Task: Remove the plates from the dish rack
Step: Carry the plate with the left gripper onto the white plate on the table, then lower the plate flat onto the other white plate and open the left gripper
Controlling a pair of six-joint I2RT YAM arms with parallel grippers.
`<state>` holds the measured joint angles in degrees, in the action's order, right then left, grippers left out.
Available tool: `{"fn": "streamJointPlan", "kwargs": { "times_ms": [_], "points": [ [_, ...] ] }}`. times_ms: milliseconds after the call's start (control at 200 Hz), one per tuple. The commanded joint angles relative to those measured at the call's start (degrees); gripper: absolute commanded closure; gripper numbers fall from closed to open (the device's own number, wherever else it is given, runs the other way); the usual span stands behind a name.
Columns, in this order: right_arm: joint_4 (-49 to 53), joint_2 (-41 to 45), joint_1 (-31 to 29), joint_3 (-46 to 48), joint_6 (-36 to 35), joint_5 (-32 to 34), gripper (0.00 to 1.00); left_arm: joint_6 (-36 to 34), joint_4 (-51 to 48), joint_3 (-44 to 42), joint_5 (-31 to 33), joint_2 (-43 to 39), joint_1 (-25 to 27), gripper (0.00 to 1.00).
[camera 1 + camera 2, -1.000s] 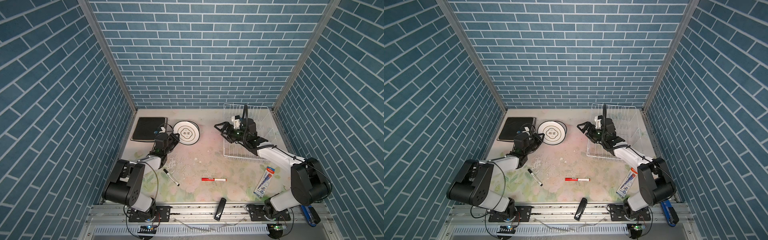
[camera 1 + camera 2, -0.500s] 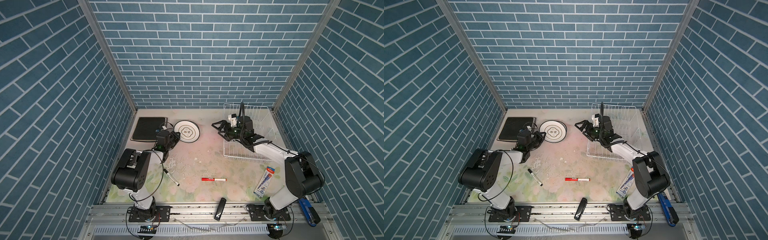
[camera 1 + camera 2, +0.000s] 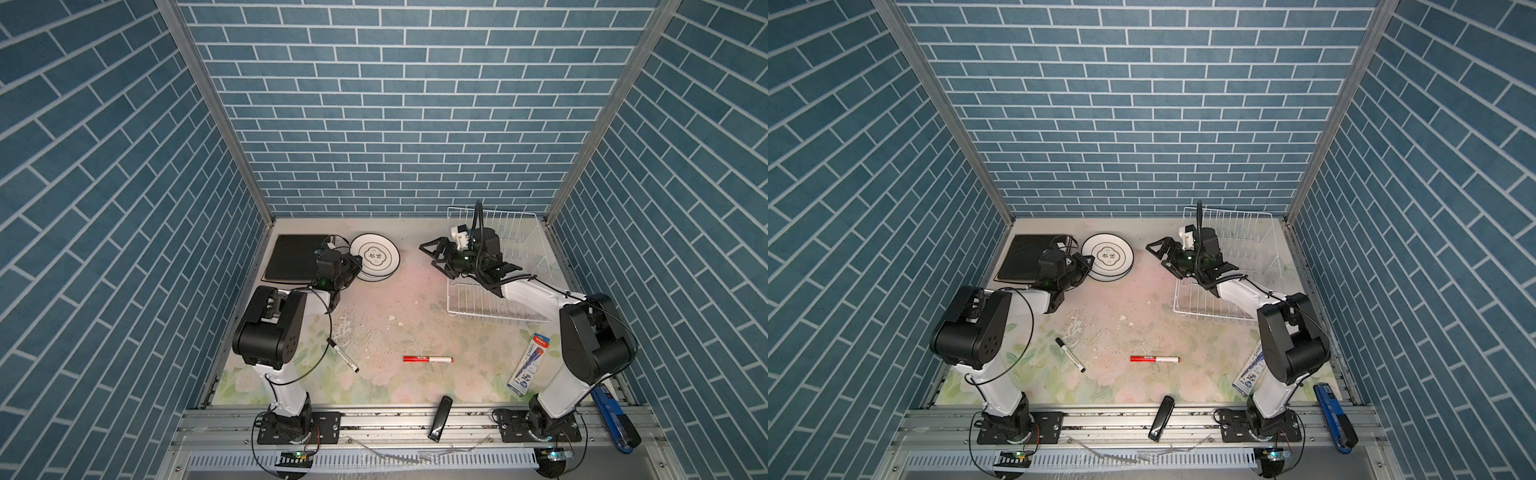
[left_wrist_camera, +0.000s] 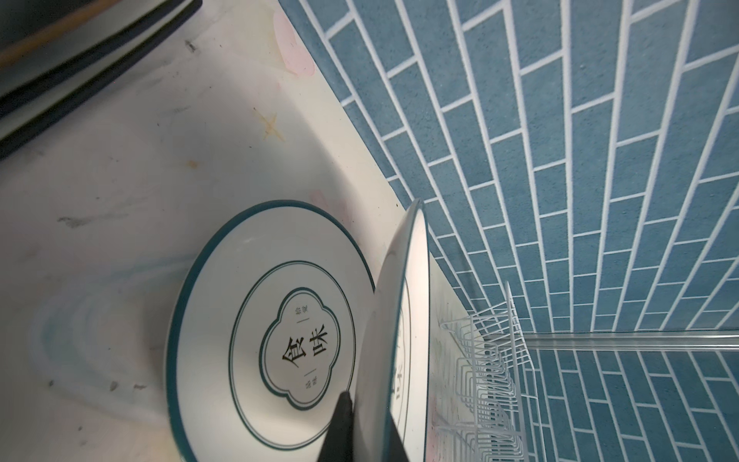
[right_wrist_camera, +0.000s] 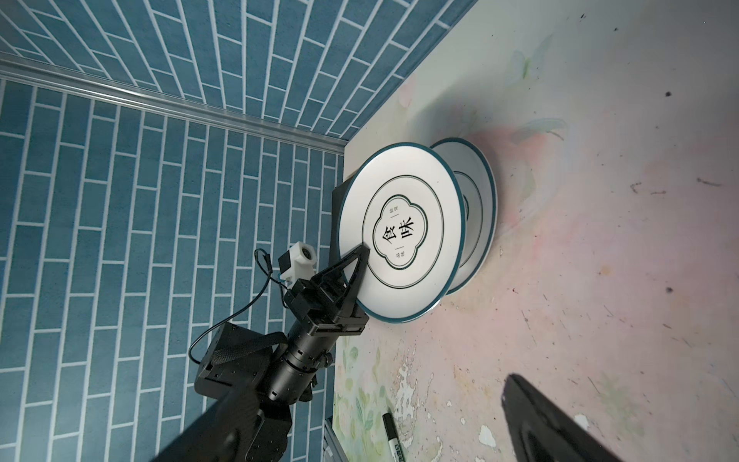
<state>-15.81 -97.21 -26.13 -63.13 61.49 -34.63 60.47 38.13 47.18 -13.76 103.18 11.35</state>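
Note:
My left gripper (image 3: 353, 264) is shut on the rim of a round white plate (image 5: 400, 232) with a dark rim and clover motif. It holds that plate tilted above a second round plate (image 4: 240, 320) lying flat at the back left. Beside them lies a square black plate (image 3: 291, 257). The white wire dish rack (image 3: 519, 232) stands at the back right, and no plate shows in it. My right gripper (image 3: 430, 257) hangs open and empty at the rack's left edge. In the left wrist view the held plate (image 4: 400, 320) is edge-on between the black fingers (image 4: 346, 420).
A black marker (image 3: 343, 355) and a red marker (image 3: 428, 359) lie in the middle of the table. A pen packet (image 3: 528, 361) lies front right. A black bar (image 3: 440, 417) and a blue tool (image 3: 613, 417) rest on the front rail. Brick walls close in on three sides.
My left gripper has carried the round plate slightly farther back over the other round plate. My right gripper, still open, has shifted a little left and back at the rack's edge.

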Motion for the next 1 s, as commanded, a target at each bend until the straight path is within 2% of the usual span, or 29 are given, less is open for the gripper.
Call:
{"fn": "streamJointPlan", "kwargs": {
  "times_ms": [0, 430, 990],
  "points": [
    [-0.4, -1.5, 0.0, -3.6, 0.6, -1.9, 0.03, -1.9, -0.2, 2.3, 0.9, 1.3, -0.5, 1.0],
    [-0.2, -4.2, 0.1, -5.6, 0.4, -2.9, 0.03, -3.0, -2.2, 8.0, 0.9, 7.1, -0.8, 1.0],
    [-0.8, -4.8, 0.0, -6.0, 0.8, -3.2, 0.04, -2.7, -1.2, 8.4, 0.8, 9.2, -1.2, 1.0]
  ]
}}
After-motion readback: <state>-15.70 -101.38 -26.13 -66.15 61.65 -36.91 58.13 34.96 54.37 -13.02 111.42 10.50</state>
